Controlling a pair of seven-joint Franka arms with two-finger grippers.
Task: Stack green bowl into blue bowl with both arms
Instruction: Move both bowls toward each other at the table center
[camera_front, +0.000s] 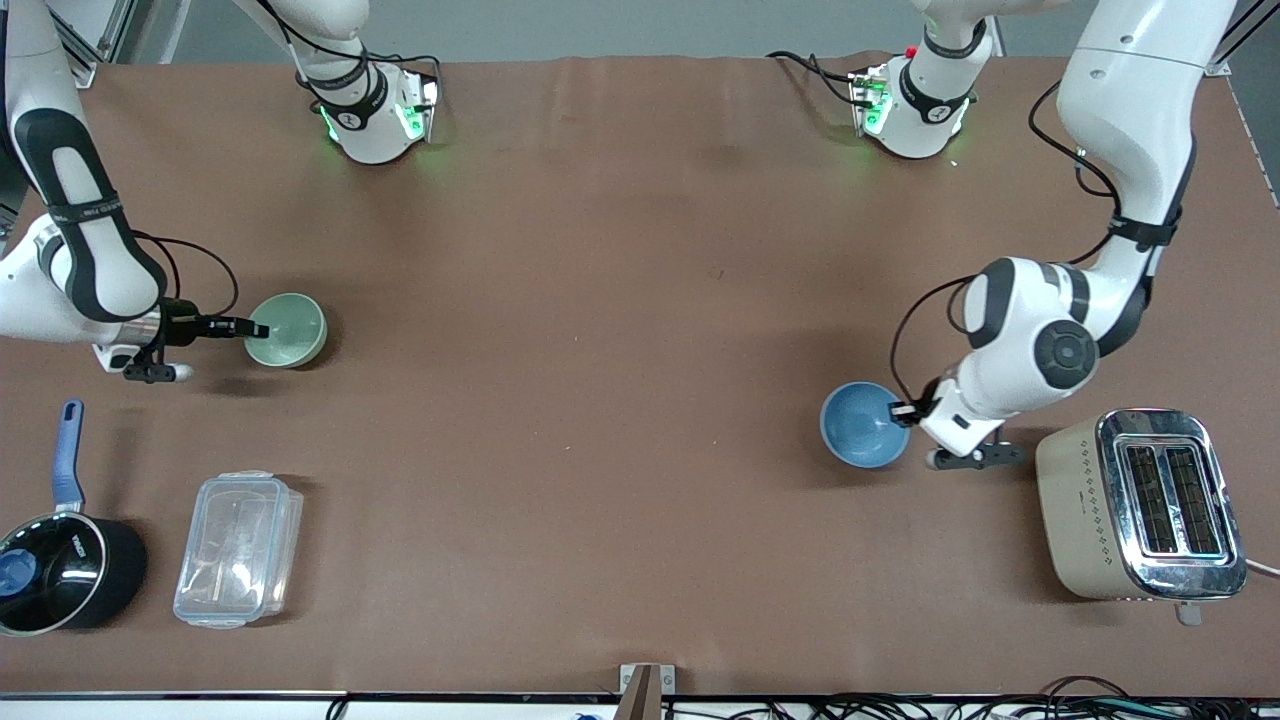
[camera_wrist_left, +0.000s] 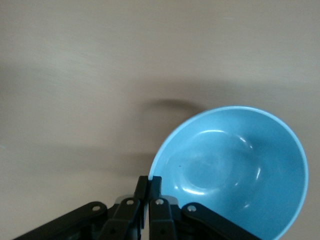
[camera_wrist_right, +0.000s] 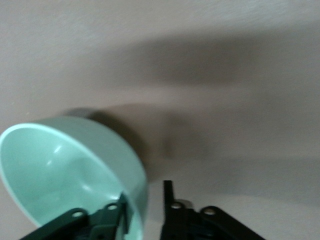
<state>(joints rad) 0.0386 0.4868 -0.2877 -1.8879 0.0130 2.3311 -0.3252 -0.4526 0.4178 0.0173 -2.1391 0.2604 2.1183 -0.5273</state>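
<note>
The green bowl (camera_front: 290, 330) sits toward the right arm's end of the table. My right gripper (camera_front: 258, 329) is open and straddles its rim. In the right wrist view the gripper (camera_wrist_right: 145, 197) has one finger inside the green bowl (camera_wrist_right: 60, 165) and the other outside, a little apart from the wall. The blue bowl (camera_front: 860, 425) is toward the left arm's end. My left gripper (camera_front: 903, 410) is shut on its rim. In the left wrist view the gripper (camera_wrist_left: 149, 181) pinches the edge of the blue bowl (camera_wrist_left: 235, 165).
A beige and chrome toaster (camera_front: 1140, 505) stands beside the blue bowl, nearer the front camera. A black saucepan with a blue handle (camera_front: 60, 570) and a clear plastic lidded box (camera_front: 238, 548) lie nearer the front camera than the green bowl.
</note>
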